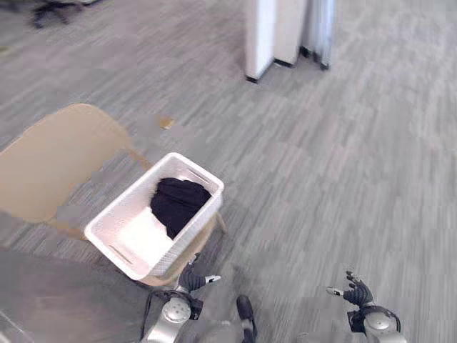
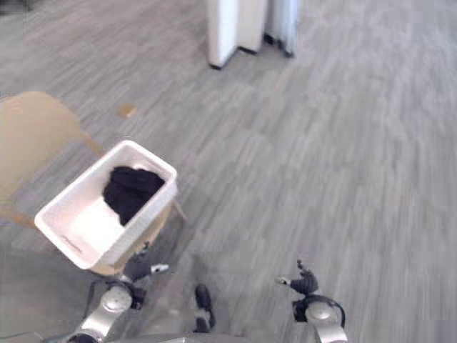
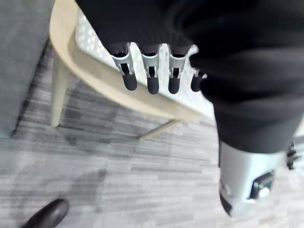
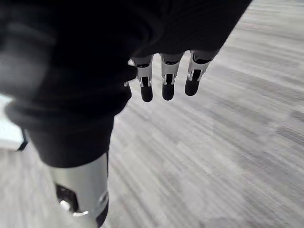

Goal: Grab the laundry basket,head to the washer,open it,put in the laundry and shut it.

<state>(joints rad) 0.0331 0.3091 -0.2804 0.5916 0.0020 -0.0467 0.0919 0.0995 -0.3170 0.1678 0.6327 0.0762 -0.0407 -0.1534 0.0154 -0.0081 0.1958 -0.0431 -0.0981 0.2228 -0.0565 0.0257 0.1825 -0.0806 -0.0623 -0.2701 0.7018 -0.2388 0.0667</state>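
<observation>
Two empty hands, basket not yet lifted

Nearest the robot, the left hand [image 1: 191, 275] hangs low with its fingers relaxed and holding nothing, just short of the near end of the basket. The right hand [image 1: 355, 291] hangs apart over bare grey carpet floor [image 1: 343, 164], fingers loosely spread and likewise empty.

Just beyond the left hand, the white perforated plastic laundry basket [image 1: 118, 218] rests on the seat of a pale wooden chair [image 1: 50, 161]. Inside it lies a black bundle of laundry [image 1: 177, 202] towards the far end, with something white beneath.

Farther off, a white upright panel [image 1: 275, 32] stands on the carpet.

By my reading the task is at its very start: the basket is ungrasped, and the carrying, opening, loading and shutting all remain.
</observation>
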